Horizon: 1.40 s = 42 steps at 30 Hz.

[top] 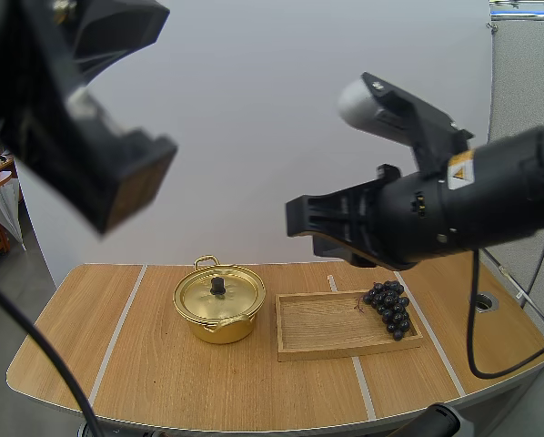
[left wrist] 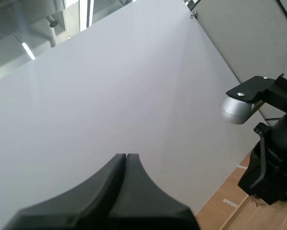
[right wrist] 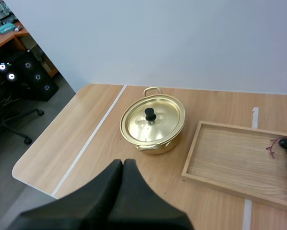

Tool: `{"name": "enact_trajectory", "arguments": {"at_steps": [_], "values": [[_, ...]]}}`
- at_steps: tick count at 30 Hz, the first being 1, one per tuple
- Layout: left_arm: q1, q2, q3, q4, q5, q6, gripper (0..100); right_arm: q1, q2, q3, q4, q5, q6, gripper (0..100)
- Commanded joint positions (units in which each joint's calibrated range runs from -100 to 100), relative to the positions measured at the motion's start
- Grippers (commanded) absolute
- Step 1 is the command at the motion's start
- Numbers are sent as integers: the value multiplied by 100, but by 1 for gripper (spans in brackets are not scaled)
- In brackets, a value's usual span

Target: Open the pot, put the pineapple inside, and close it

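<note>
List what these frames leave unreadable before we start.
1. Inside of the pot: hidden by the lid, which is on in the high and right wrist views.
2. The grapes: the picture's edge cuts off most of the bunch in the right wrist view.
3. Far edge of the table behind the tray: partly hidden by my right arm in the high view.

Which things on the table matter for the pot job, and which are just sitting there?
Job: pot, lid, pineapple (not in view).
Lying about: wooden tray, with the grapes at one end; table.
</note>
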State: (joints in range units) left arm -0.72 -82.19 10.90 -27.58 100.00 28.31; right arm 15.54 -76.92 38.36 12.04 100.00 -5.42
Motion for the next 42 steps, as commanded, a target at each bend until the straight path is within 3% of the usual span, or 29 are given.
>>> {"name": "enact_trajectory", "arguments": {"at_steps": [1,10,21,31,35,42], "values": [[-1,-816,106,-20,0,-334,0,-214,-951,13,-392,0,-12,0],[-1,-987,798,360,-584,-941,0,-480,-1300,13,-777,-247,21,0],[-1,-1501,2788,511,-2621,-1374,0,-1042,-1919,13,-1204,-2023,24,0],[8,-1781,3875,1691,-3845,-2743,0,-1158,-2295,57,-1327,-3523,24,0],[8,-1781,4295,2271,-4875,-3309,0,-1195,-2295,588,-1382,-4196,24,0],[8,-1781,5440,2323,-7021,-3330,0,-1247,-2295,2251,-1487,-6086,-16,0]]}}
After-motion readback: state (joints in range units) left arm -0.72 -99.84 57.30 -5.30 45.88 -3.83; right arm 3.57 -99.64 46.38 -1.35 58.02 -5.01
